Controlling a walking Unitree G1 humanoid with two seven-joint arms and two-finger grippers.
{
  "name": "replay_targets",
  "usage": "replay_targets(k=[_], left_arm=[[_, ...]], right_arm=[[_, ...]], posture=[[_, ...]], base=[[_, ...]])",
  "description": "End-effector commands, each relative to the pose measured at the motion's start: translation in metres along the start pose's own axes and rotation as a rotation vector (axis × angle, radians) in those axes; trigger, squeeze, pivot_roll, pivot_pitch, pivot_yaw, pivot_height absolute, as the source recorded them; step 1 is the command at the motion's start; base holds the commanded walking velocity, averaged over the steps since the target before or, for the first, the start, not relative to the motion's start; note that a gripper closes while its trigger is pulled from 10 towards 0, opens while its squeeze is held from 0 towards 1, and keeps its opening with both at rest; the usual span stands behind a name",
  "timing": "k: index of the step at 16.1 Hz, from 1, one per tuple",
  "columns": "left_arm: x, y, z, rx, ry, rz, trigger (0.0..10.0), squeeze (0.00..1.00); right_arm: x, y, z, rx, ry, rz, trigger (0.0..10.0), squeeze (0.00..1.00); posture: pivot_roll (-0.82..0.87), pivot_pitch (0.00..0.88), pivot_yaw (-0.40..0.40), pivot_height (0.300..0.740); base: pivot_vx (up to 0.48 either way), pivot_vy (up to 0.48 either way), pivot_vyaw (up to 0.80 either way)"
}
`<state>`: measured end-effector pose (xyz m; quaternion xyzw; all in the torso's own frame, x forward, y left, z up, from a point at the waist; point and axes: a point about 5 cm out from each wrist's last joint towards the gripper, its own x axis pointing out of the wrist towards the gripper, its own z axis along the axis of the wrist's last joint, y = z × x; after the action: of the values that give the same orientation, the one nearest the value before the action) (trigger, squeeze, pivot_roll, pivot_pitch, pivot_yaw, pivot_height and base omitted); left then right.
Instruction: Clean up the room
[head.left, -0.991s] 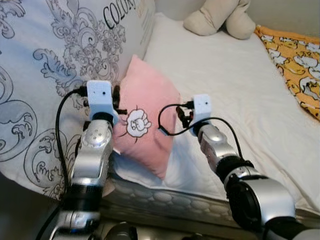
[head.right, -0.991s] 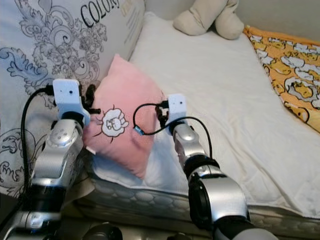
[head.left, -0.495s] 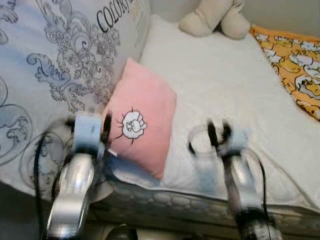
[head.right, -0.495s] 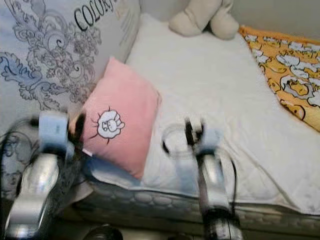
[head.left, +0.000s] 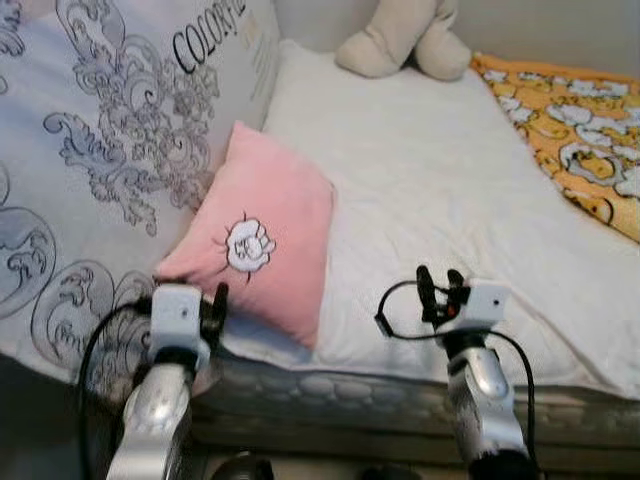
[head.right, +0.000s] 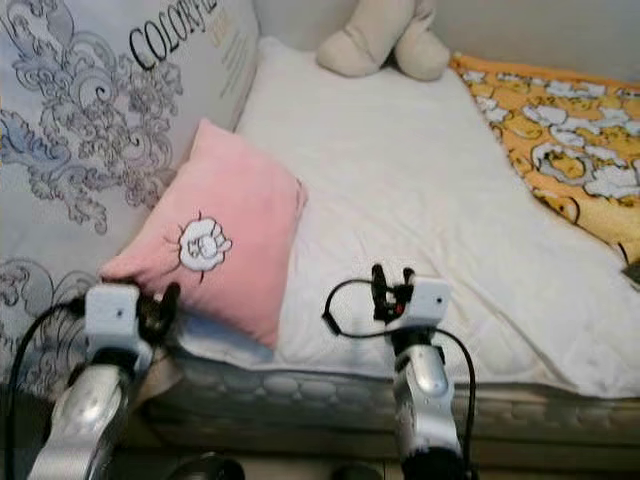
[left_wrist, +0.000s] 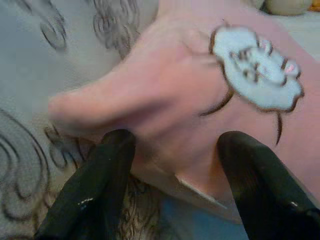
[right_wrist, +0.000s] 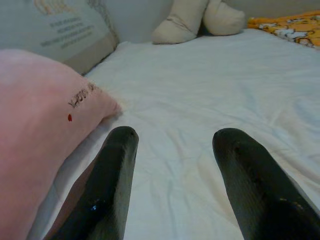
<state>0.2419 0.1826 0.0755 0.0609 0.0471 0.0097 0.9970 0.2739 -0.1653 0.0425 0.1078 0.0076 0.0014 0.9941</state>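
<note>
A pink pillow with a white sheep patch lies on the white bed, leaning against a big patterned duvet. My left gripper is at the pillow's near left corner, open, with the pillow just beyond its fingertips and nothing held. To the pillow's right, my right gripper hovers low over the sheet near the bed's front edge, open and empty; its wrist view has the pillow beside its fingers.
A beige plush toy sits at the far end of the bed. An orange patterned blanket covers the right side. The mattress edge runs just in front of both grippers.
Both grippers have let go of the pink pillow and drawn back and down toward the bed's front edge. The pillow now lies on the bed. The camera has shifted too.
</note>
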Motion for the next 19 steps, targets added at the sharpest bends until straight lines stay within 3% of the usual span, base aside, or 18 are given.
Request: replay_targets(k=[1, 2, 4, 10, 15, 16, 19], left_arm=[[0.001, 0.003, 0.000, 0.021, -0.007, 0.022, 10.0, 0.00], [0.004, 0.004, 0.006, 0.054, -0.037, 0.019, 10.0, 0.00], [0.007, 0.004, 0.008, 0.017, -0.044, 0.025, 10.0, 0.00], [0.023, -0.005, 0.004, -0.032, -0.026, -0.026, 10.0, 0.00], [0.035, -0.014, 0.016, -0.076, -0.063, -0.041, 10.0, 0.00], [0.040, -0.019, 0.020, -0.073, -0.085, -0.086, 10.0, 0.00], [0.043, -0.019, 0.021, -0.104, -0.080, -0.076, 10.0, 0.00]], right_arm=[[0.001, -0.008, 0.003, -0.006, -0.012, -0.037, 10.0, 0.00], [0.001, -0.003, 0.007, -0.077, -0.043, 0.013, 10.0, 0.00], [0.002, 0.004, 0.008, -0.146, -0.055, 0.065, 10.0, 0.00], [0.010, 0.011, -0.001, -0.152, 0.048, 0.055, 10.0, 0.00], [0.013, 0.008, -0.002, -0.182, 0.066, 0.028, 10.0, 0.00], [0.016, 0.010, 0.000, -0.189, 0.063, 0.036, 10.0, 0.00], [0.022, 0.013, 0.002, -0.189, 0.063, 0.046, 10.0, 0.00]], posture=[[0.04, 0.000, -0.020, 0.714], [0.03, 0.000, -0.014, 0.714], [0.03, 0.000, -0.004, 0.714], [0.00, 0.000, 0.003, 0.714], [-0.01, 0.000, 0.006, 0.714], [-0.01, 0.000, 0.007, 0.714], [-0.01, 0.000, -0.002, 0.714]], base=[[0.000, 0.000, 0.00], [0.000, 0.000, 0.00], [0.000, -0.240, 0.00], [0.000, -0.480, 0.00], [0.000, -0.480, 0.00], [0.000, -0.439, 0.00], [0.000, -0.442, 0.00]])
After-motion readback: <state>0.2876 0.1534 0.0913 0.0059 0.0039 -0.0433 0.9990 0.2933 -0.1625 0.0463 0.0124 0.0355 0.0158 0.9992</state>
